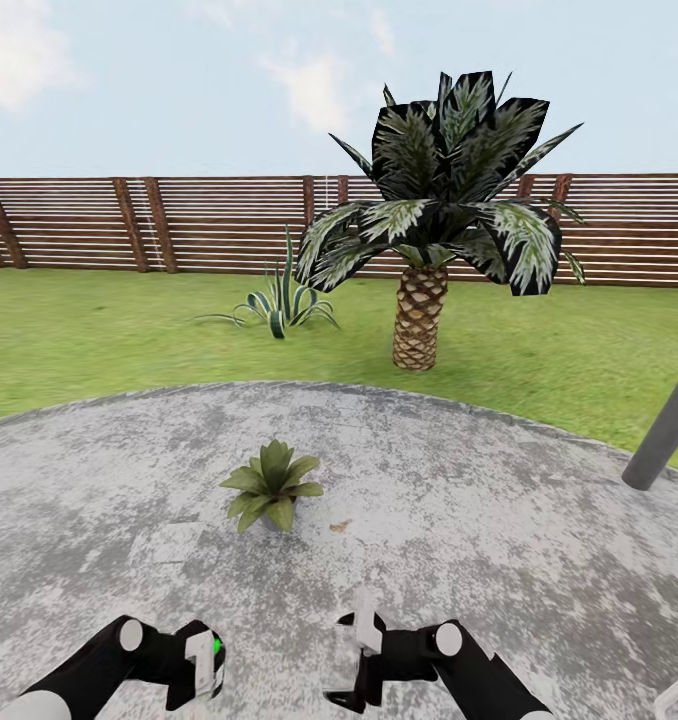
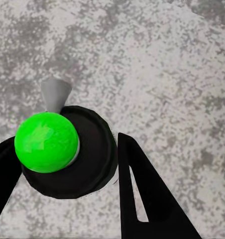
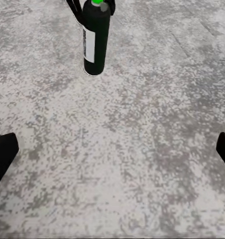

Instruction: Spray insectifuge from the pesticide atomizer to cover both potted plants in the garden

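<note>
1. Both arms reach forward low over the round stone patio (image 1: 499, 520), their forearms angled inward from the bottom corners of the head view.
2. The left claw (image 1: 201, 668) is closed on the pesticide atomizer (image 1: 205, 662), holding it upright just above the stone.
3. In the left wrist view the camera looks straight down on the bottle's bright green cap (image 2: 46, 142) and dark round shoulder, with the small grey nozzle (image 2: 55, 94) sticking out from under the cap. One black finger (image 2: 142, 194) lies against the bottle's side and the other presses the opposite side at the frame's edge.
4. In the right wrist view the bottle (image 3: 96, 40) hangs upright with its white band facing the camera, its base slightly clear of the patio.
5. The right claw (image 1: 357, 660) is open and empty; its two dark fingertips (image 3: 3, 149) sit wide apart at the edges of that view, with bare stone between them.
6. One potted plant (image 1: 271, 485) stands on the patio ahead of the claws, between them and the lawn (image 1: 99, 330).
7. On the lawn stands a thick-trunked palm (image 1: 424, 250), and beyond it the slatted fence (image 1: 179, 222).
</note>
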Available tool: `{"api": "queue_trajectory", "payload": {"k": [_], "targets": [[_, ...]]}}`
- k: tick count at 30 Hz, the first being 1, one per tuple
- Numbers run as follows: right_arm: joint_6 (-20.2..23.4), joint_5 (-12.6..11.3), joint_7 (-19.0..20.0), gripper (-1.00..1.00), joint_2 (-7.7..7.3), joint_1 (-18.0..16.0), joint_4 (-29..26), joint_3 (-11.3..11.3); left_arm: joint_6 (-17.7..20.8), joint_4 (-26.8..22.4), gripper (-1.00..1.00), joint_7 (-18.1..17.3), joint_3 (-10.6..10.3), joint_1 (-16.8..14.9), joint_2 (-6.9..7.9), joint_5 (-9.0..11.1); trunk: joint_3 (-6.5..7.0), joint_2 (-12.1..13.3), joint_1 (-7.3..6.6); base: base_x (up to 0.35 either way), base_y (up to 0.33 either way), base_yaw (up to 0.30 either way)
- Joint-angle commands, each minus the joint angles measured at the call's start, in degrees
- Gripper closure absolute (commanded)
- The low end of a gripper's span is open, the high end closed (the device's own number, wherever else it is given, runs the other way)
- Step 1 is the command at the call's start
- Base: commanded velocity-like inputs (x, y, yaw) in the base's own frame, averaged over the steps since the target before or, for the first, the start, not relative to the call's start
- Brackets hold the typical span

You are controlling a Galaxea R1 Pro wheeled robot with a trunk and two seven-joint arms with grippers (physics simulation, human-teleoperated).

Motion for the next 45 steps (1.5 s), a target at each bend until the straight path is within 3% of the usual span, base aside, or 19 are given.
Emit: {"api": "queue_trajectory", "payload": {"k": [1, 3, 7, 8, 10, 11, 13, 14, 15, 16, 19, 20, 21, 24, 32, 36, 37, 41, 45], "targets": [[-0.45, 0.55, -1.58, -1.00, -0.21, -0.02, 1.21, -0.15, -0.13, -0.28, 1.00, 1.03, -0.04, -0.01, -0.07, -0.18, -0.05, -0.02, -0.01, 0.000, 0.000, 0.000], [-0.52, 0.46, -5.78, -1.00, -1.12, -0.02, 4.06, -0.24, 0.72, -0.44, 1.00, 3.23, 0.07, -0.01, -0.17, 0.00, -0.05, -0.02, -0.01, 0.000, 0.000, 0.000], [-0.57, 0.04, -23.42, -1.00, -2.89, -0.02, 13.08, -0.22, 5.16, -0.58, 1.00, 10.63, 3.16, -0.01, -0.43, 0.19, -0.05, -0.02, -0.01, 0.000, 0.000, 0.000], [-0.57, -0.03, -29.10, -1.00, -2.94, -0.02, 15.52, -0.23, 5.73, -0.65, 1.00, 11.82, 5.10, -0.05, -0.52, 0.20, -0.05, -0.02, -0.01, 0.000, 0.000, 0.000], [-0.59, -0.14, -35.27, -1.00, -2.88, 0.01, 17.95, -0.27, 6.05, -0.70, 1.00, 12.44, 7.56, -0.07, -0.58, 0.21, -0.05, -0.02, -0.01, 0.000, 0.000, 0.000], [-0.63, -0.30, -41.71, -1.00, -2.71, 0.04, 20.56, -0.28, 6.30, -0.73, 1.00, 12.75, 10.21, -0.12, -0.64, 0.21, -0.05, -0.02, -0.01, 0.000, 0.000, 0.000], [-0.64, -0.78, -50.15, -1.00, -2.45, 0.06, 24.47, -0.86, 7.36, -0.75, 1.00, 12.92, 13.65, -0.23, -0.70, 0.23, -0.05, -0.02, -0.01, 0.000, 0.000, 0.000], [-0.65, -2.41, -55.68, -1.00, -2.15, 0.10, 27.28, -2.41, 9.27, -0.76, 1.00, 12.91, 15.67, -0.37, -0.76, 0.32, -0.05, -0.02, -0.01, 0.000, 0.000, 0.000], [-0.66, -4.36, -58.68, -1.00, -1.91, 0.12, 28.80, -3.94, 10.96, -0.79, 1.00, 12.80, 16.58, -0.48, -0.82, 0.38, -0.05, -0.02, -0.01, 0.000, 0.000, 0.000], [-0.66, -8.08, -61.92, -1.00, -1.69, 0.14, 30.24, -6.34, 13.61, -0.82, 1.00, 12.68, 17.41, -0.61, -1.06, 0.44, -0.05, -0.02, -0.01, 0.000, 0.000, 0.000], [-0.61, -14.04, -64.44, -1.00, -1.62, 0.15, 31.29, -8.81, 18.00, -0.84, 1.00, 12.54, 18.03, -0.81, -2.19, 0.47, -0.05, -0.02, -0.01, 0.000, 0.000, 0.000], [-0.59, -17.00, -65.20, -1.00, -1.68, 0.15, 31.58, -9.55, 21.70, -0.85, 1.00, 12.50, 18.16, -0.94, -3.63, 0.47, -0.05, -0.02, -0.01, 0.000, 0.000, 0.000], [-0.58, -17.77, -65.37, -1.00, -1.69, 0.15, 31.67, -9.71, 23.69, -0.85, 1.00, 12.47, 18.19, -1.00, -4.31, 0.47, -0.05, -0.02, -0.01, 0.000, 0.000, 0.000], [-0.65, -18.93, -65.62, -1.00, -1.76, 0.16, 31.61, -9.99, 30.37, -0.98, 1.00, 12.46, 18.17, -1.37, -6.65, 0.48, -0.05, -0.02, -0.01, 0.000, 0.000, 0.000], [-0.64, -19.35, -65.67, -1.00, -1.99, 0.16, 31.32, -10.31, 37.73, -0.97, 1.00, 9.96, 18.28, -3.07, -9.70, 1.90, -0.05, -0.02, -0.01, 0.000, 0.000, 0.000], [-0.63, -20.61, -65.68, -1.00, -2.01, 0.16, 31.52, -10.34, 47.48, -1.15, 1.00, 9.23, 18.22, -5.44, -10.13, 2.38, -0.05, -0.02, -0.01, 0.000, 0.000, 0.000], [-0.60, -21.84, -65.67, -1.00, -2.03, 0.16, 31.62, -10.33, 50.28, -1.20, 1.00, 9.14, 18.23, -6.29, -10.19, 2.52, -0.05, -0.02, -0.01, 0.000, 0.000, 0.000], [-0.61, -25.86, -65.70, -1.00, -2.18, 0.19, 31.91, -10.21, 53.18, -1.28, 1.00, 9.09, 17.98, -7.10, -10.73, 2.45, -0.05, -0.02, -0.01, 0.000, 0.000, 0.000], [-0.67, -27.04, -65.76, -1.00, -2.85, 0.27, 31.93, -10.30, 55.04, -1.51, 1.00, 9.13, 17.70, -7.38, -11.75, 2.36, -0.05, -0.02, -0.01, 0.040, 0.000, 0.000]]}}
